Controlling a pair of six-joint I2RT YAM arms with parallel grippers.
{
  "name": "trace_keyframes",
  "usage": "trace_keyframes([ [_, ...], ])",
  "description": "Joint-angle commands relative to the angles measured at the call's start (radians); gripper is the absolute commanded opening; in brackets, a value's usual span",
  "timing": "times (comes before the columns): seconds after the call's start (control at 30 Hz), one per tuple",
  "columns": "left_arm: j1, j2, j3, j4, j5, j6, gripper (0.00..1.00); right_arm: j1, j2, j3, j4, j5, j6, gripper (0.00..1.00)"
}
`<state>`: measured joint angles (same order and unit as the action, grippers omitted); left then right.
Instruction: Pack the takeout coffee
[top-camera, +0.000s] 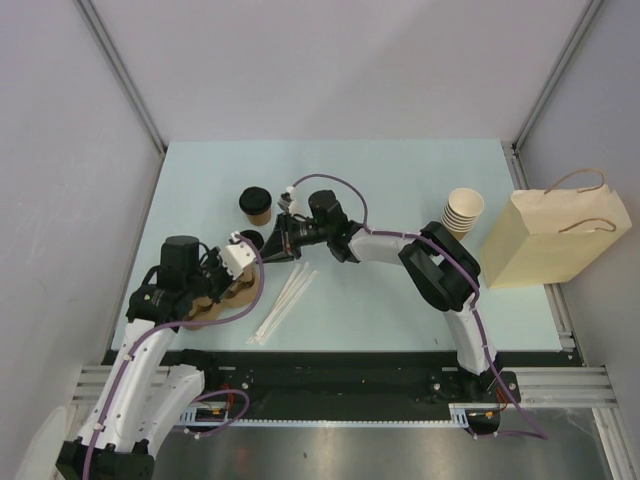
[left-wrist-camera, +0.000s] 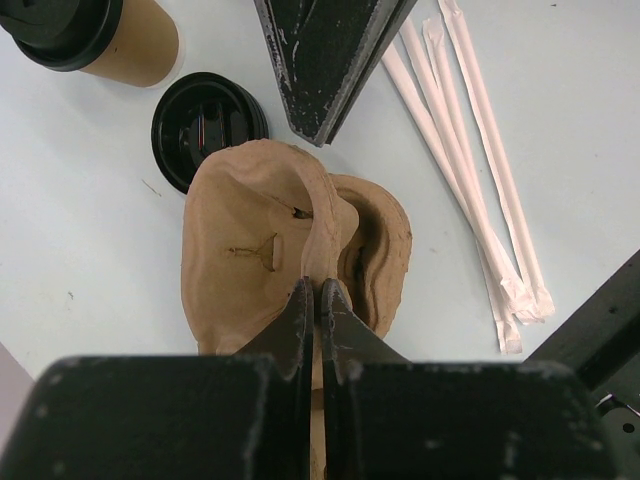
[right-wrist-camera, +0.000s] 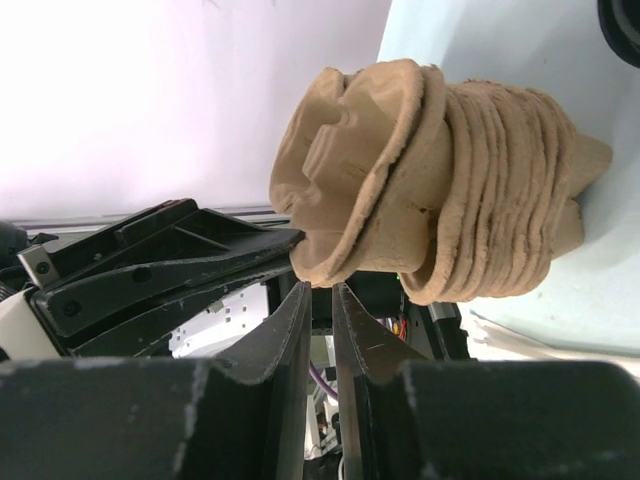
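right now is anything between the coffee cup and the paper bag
Yes: the right arm lies across the straight line from the takeout coffee to the paper bag, and the stack of lidless cups stands on that line just left of the bag.

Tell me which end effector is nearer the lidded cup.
Right. The right end effector sits a short way from the lidded cup; the left end effector is farther off, clamped on the pulp carrier stack.

Takeout coffee brown, black-lidded; pulp carriers tan; table pale blue.
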<state>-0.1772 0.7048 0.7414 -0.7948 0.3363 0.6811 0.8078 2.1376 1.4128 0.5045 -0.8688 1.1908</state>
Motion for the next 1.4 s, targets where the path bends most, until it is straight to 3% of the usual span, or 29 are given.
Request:
trace_keyframes([
  [0.0,-0.005,-0.002,0.024,0.037,0.040,0.008,0.00,-0.002,0.008,-0.009,0.002,0.013,-0.022,0.19],
  [0.8,-0.007,-0.024,0.009,0.032,0.059,0.011,0.00,0.024,0.047,-0.002,0.072,0.021,0.032,0.19],
  [1.37,-0.008,-0.010,-0.019,0.000,0.075,0.112,0.00,0.051,0.048,0.023,0.062,0.021,0.007,0.20],
])
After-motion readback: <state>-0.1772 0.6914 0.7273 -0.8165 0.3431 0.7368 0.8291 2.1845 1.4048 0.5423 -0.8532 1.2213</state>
